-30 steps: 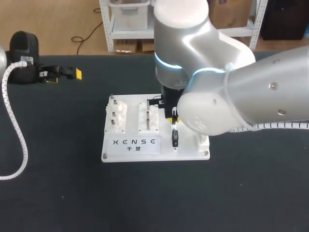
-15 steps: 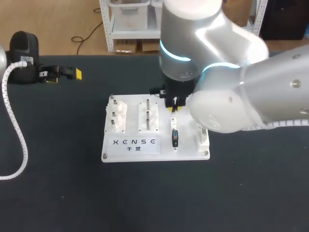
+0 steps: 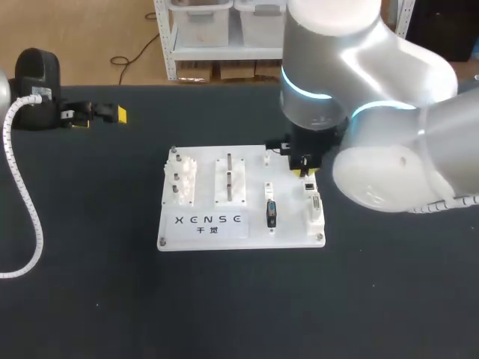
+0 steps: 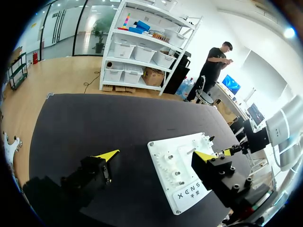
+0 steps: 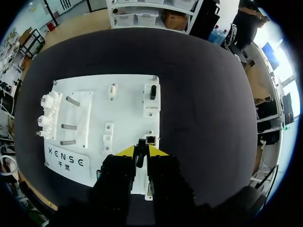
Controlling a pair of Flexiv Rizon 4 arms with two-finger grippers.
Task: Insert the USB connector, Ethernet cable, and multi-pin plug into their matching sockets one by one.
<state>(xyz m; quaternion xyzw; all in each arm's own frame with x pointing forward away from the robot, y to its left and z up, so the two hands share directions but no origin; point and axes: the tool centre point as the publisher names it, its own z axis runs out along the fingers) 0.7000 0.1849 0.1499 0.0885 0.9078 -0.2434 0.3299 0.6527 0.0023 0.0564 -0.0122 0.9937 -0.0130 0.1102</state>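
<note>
The white socket board (image 3: pixel 202 238) (image 5: pixel 94 94) (image 4: pixel 182 189) lies mid-table. My right gripper (image 3: pixel 305 172) (image 5: pixel 141 151) hangs over the board's right column, shut on a slim dark plug (image 5: pixel 141 150); which connector it is I cannot tell. Just ahead of its tips is a small square socket (image 5: pixel 150 139) (image 3: pixel 309 184). Farther ahead a black connector (image 5: pixel 152 92) sits in a white block. Another black connector (image 3: pixel 271 215) stands in the middle column. My left gripper (image 3: pixel 97 117) (image 4: pixel 156 155) rests at the table's far left, open and empty.
Pegs and a geared block (image 3: pixel 179 179) (image 5: pixel 49 113) fill the board's left side, a plate with upright metal pins the middle. A white coiled hose (image 3: pixel 26 202) from the left arm curves over the table's left part. Dark tabletop (image 3: pixel 239 307) lies in front of the board.
The right arm has swung rightward, carrying its gripper from above the board's middle column to the right column. The left arm and the board have stayed put.
</note>
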